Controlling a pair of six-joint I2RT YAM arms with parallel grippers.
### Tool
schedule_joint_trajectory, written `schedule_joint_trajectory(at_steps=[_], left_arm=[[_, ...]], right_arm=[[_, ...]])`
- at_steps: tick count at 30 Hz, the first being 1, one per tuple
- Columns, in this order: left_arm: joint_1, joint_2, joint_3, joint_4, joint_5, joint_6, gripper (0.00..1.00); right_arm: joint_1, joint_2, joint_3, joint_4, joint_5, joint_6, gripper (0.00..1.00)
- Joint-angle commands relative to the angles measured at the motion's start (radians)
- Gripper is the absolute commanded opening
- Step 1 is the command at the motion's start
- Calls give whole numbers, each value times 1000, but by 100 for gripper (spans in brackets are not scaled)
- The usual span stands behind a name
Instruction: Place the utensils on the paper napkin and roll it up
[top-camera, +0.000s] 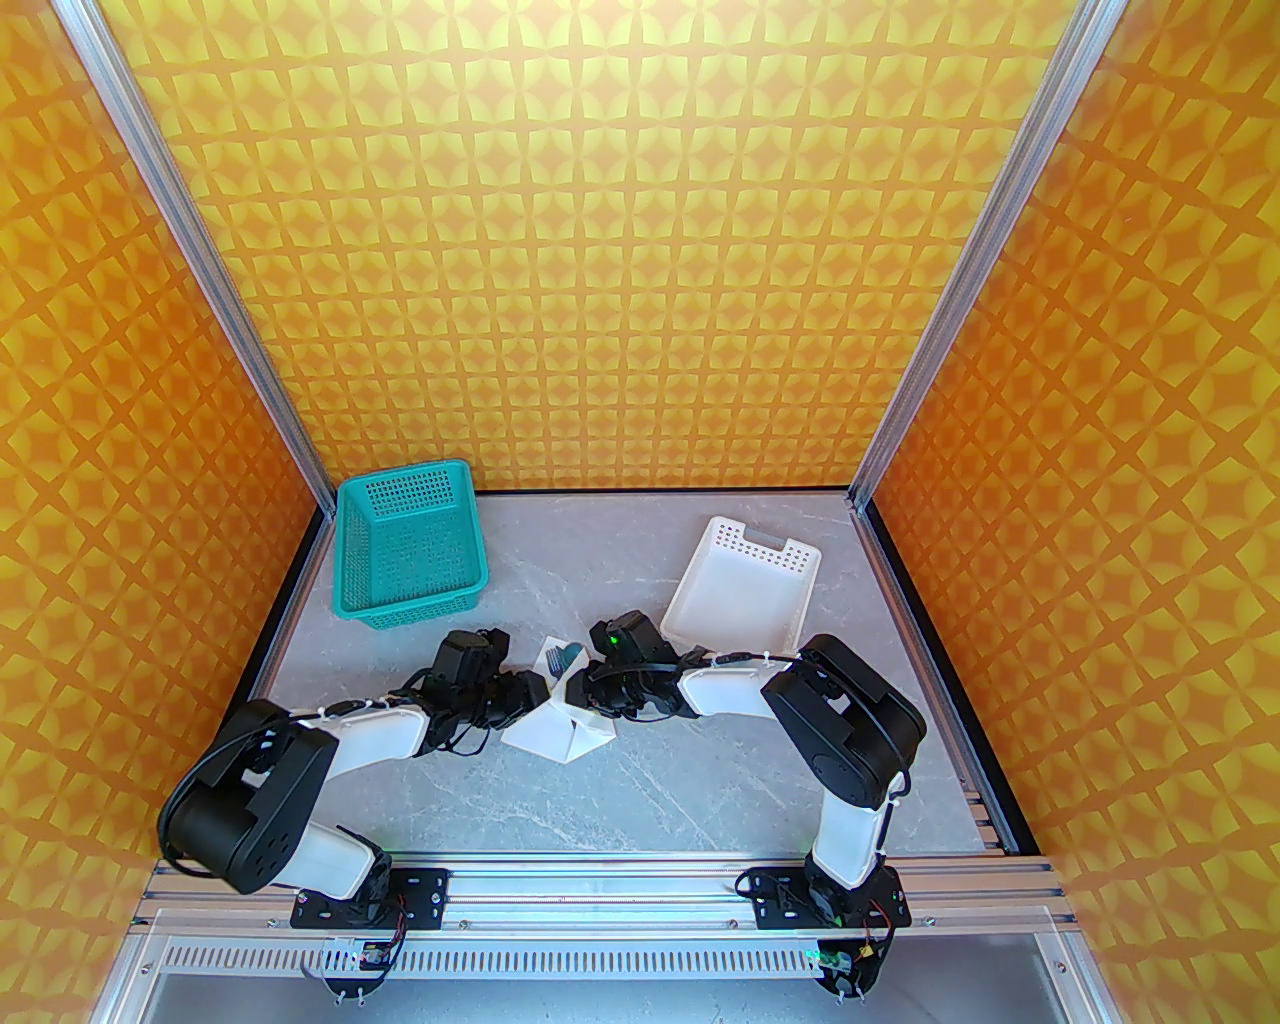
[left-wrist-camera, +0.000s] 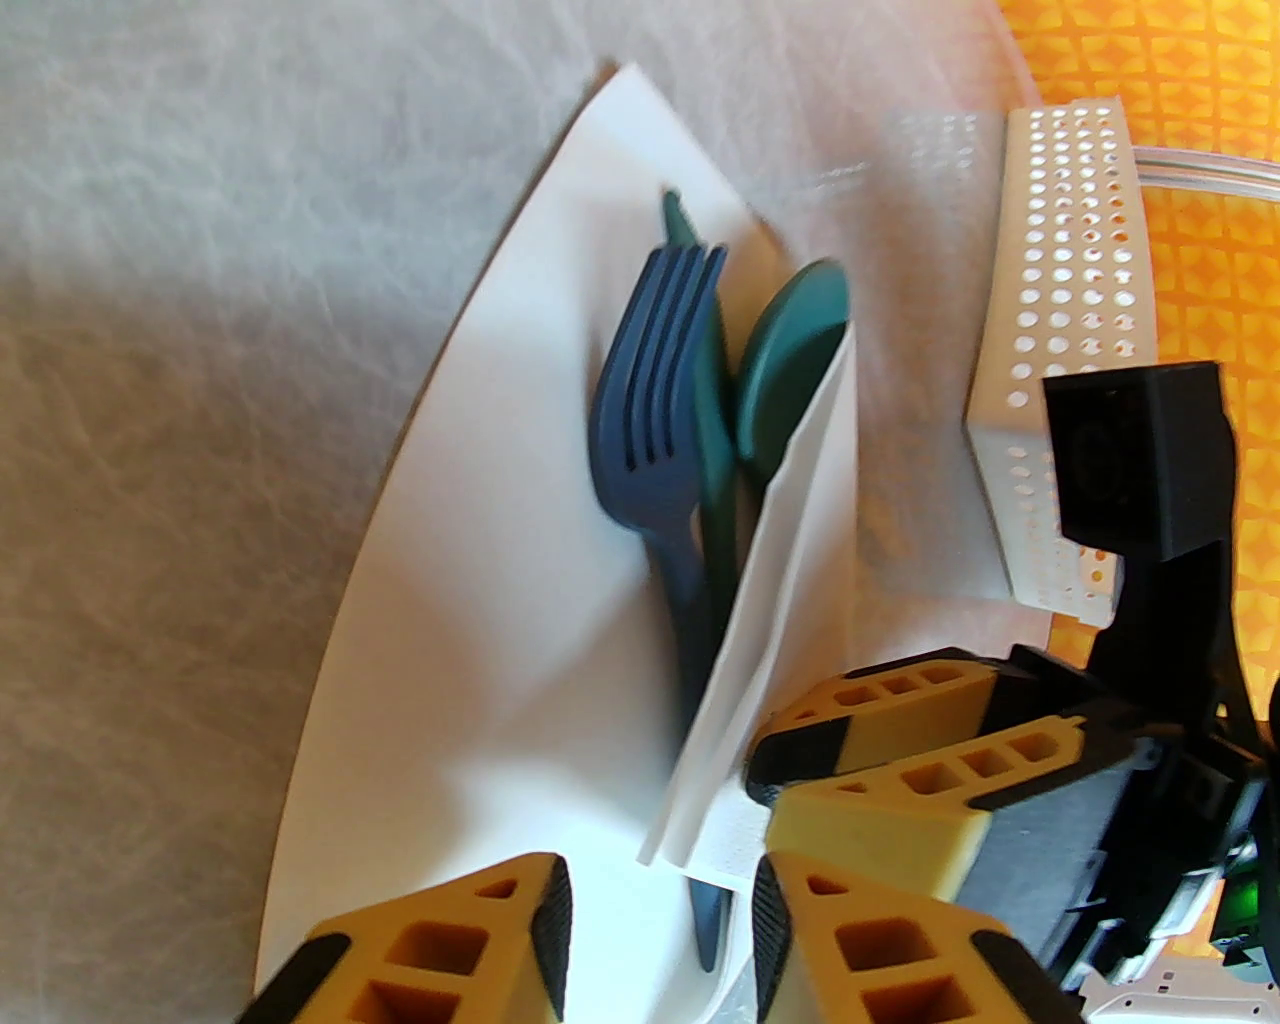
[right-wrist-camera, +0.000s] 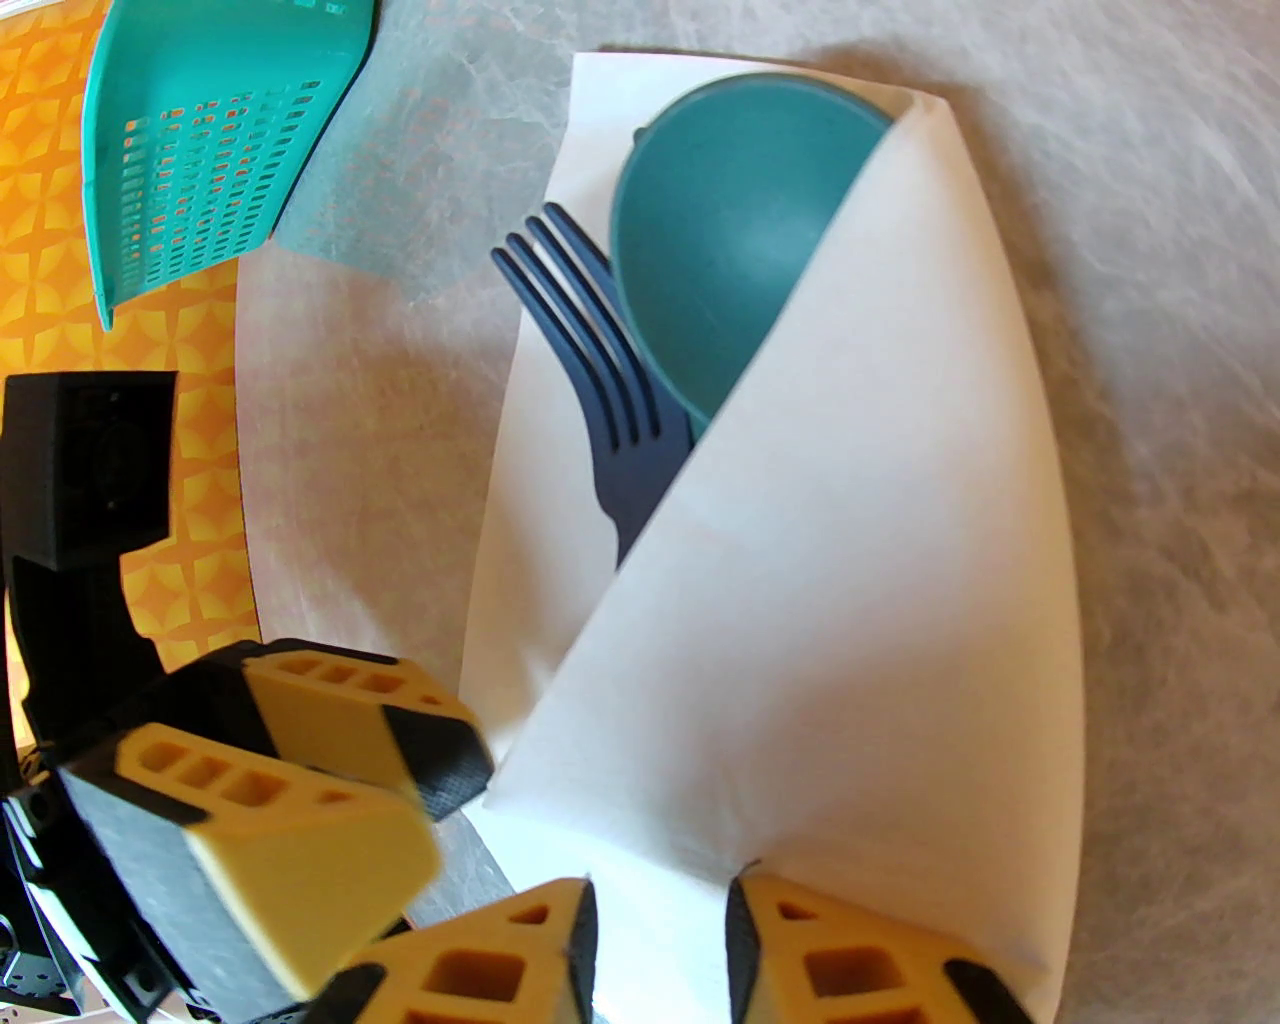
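Note:
The paper napkin (top-camera: 560, 738) lies on the grey table between my two grippers. The utensils (top-camera: 560, 657) rest on it with their heads sticking out the far end. In the left wrist view, the dark fork (left-wrist-camera: 650, 400), the teal knife (left-wrist-camera: 715, 430) and the spoon (left-wrist-camera: 790, 350) lie side by side on the paper napkin (left-wrist-camera: 480, 600). One flap (right-wrist-camera: 850, 600) is folded over the handles, leaving the fork (right-wrist-camera: 600, 380) and spoon (right-wrist-camera: 720, 260) heads bare. My right gripper (right-wrist-camera: 660, 920) is open at the flap's near corner. My left gripper (left-wrist-camera: 660, 900) straddles the near end, open.
A teal perforated basket (top-camera: 410, 550) stands at the back left. A white perforated tray (top-camera: 740, 590) lies tilted at the back right, close behind the right wrist. Orange patterned walls enclose the table on three sides. The two grippers (top-camera: 565, 700) nearly touch.

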Motion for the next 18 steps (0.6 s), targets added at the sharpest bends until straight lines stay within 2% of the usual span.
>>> schedule_joint_trajectory(at_steps=[1, 8, 13, 18], left_arm=[[-12, 16, 32, 35, 13, 22, 35], [-23, 54, 44, 44, 13, 21, 32], [-28, 71, 61, 25, 12, 41, 26], [-29, 84, 68, -1, -7, 62, 25]], right_arm=[[4, 38, -21, -109, 46, -20, 29], [4, 40, -11, -119, 46, -23, 29], [4, 42, -2, -122, 41, -24, 29], [5, 37, 0, -132, 42, -29, 29]])
